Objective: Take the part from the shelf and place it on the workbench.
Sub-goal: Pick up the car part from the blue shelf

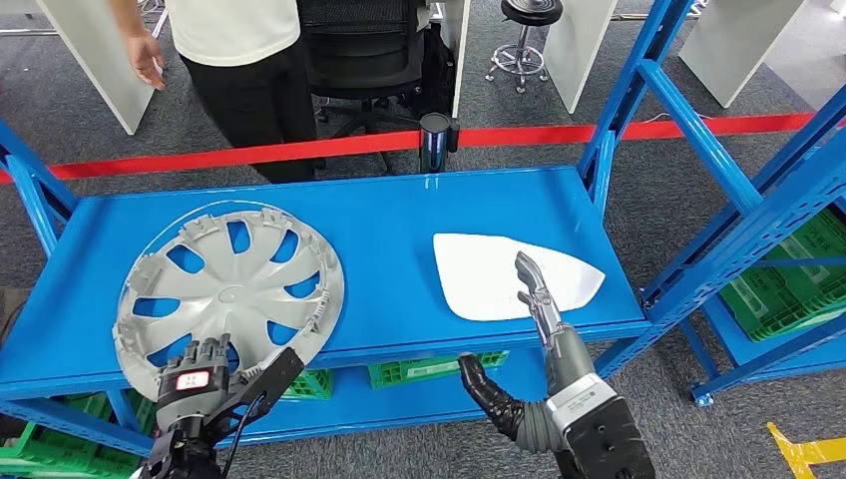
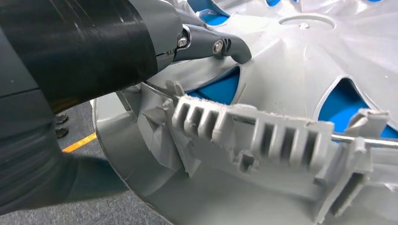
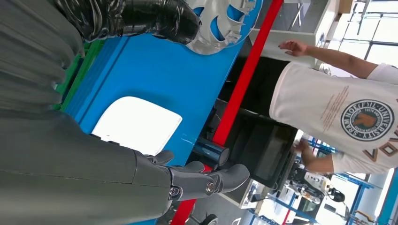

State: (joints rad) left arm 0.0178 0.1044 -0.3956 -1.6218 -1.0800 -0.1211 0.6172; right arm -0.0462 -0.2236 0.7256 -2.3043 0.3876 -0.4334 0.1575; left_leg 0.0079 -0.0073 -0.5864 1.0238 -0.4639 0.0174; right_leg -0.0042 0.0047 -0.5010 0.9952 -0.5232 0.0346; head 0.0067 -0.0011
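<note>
The wheel cover (image 1: 230, 295) lies at the shelf's (image 1: 399, 215) near-left corner, its 6 o'clock rim overhanging the front edge. The left hand (image 1: 205, 377) grips that rim, a finger laid over a spoke beside an opening. The right hand (image 1: 544, 329), fingers straight and empty, reaches over the white panel (image 1: 504, 271) at 3 o'clock, so the left arm is better placed for the lift.

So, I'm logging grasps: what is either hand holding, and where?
The left hand grips the silver wheel cover at its near rim. The right hand holds nothing.
</note>
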